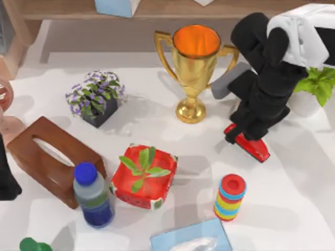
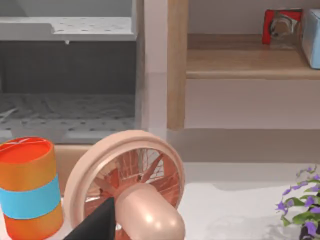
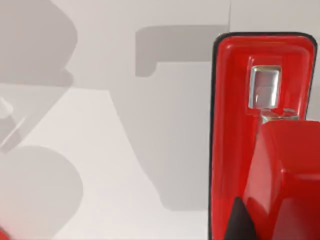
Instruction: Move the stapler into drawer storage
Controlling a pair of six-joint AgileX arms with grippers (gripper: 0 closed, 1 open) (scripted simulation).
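Note:
The red stapler (image 1: 255, 148) lies flat on the white table right of centre, its black base edge showing. My right gripper (image 1: 238, 135) is down over the stapler's upper-left end, and the black arm hides that end. In the right wrist view the stapler (image 3: 260, 150) is seen up close, with its silver piece at one end and its shadow on the table beside it. My left arm (image 1: 5, 178) is parked at the table's left edge. The drawer is in view at the upper left of the left wrist view.
A gold trophy (image 1: 194, 68) stands just left of the right arm, with a leafy plant in a white pot (image 1: 314, 89) to its right. A ring stack (image 1: 230, 197), red planter (image 1: 144, 178), bottle (image 1: 93, 196), wooden tissue box (image 1: 49, 157) and purple flowers (image 1: 97, 99) stand in front and to the left.

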